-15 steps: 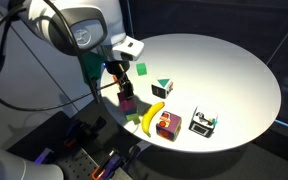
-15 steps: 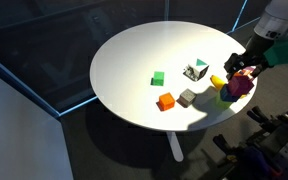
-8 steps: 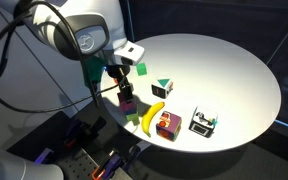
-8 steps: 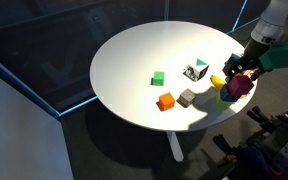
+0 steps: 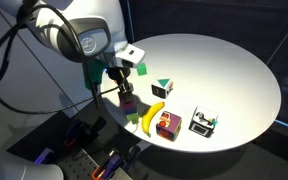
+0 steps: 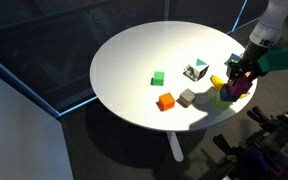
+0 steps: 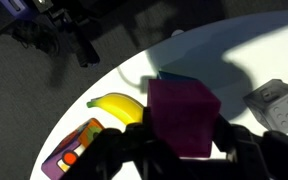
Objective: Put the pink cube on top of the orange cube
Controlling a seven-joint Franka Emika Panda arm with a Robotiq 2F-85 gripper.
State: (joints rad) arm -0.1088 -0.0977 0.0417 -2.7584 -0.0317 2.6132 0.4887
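Observation:
The pink cube (image 7: 182, 112) sits between my gripper's (image 7: 184, 142) dark fingers, which press on its two sides near the table's edge. In the wrist view the cube rests on a blue cube (image 7: 176, 80) whose top edge peeks out behind it. Both exterior views show the gripper (image 5: 124, 88) (image 6: 236, 78) pointing down over the pink cube (image 5: 128, 101) (image 6: 234, 90). The orange cube (image 6: 165, 101) stands apart, nearer the middle of the round white table (image 6: 144, 50), beside a grey cube (image 6: 187, 97).
A banana (image 5: 152, 117) (image 7: 119, 105) lies right beside the pink cube, with a magenta-and-yellow patterned box (image 5: 167, 126) past it. A green cube (image 6: 158, 78), a white-and-green box (image 6: 195, 71) and a black-and-white box (image 5: 202, 122) stand elsewhere. The table edge is close by.
The jaws have closed in onto the pink cube's sides. The arm has hardly shifted and the cube stays in place.

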